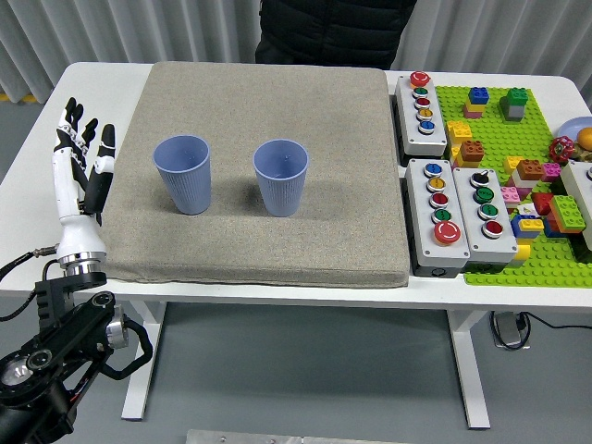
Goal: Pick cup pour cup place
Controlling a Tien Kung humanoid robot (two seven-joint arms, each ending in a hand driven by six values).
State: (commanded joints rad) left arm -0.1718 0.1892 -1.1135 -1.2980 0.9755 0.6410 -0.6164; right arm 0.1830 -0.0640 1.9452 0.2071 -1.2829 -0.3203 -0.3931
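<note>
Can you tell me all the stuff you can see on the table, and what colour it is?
cups: two, blue, upright and side by side on the mat
mat: one, beige, covering the table's left and middle
button boxes: three, grey with coloured buttons, right of the mat
brick baseplate: one, green, far right, with coloured bricks on it
table: one, white
person: one, dark clothes, at the far side
left hand: white and black, fingers spread, left of the mat, holding nothing

One high head view looks forward, down over the table (231, 282).
</note>
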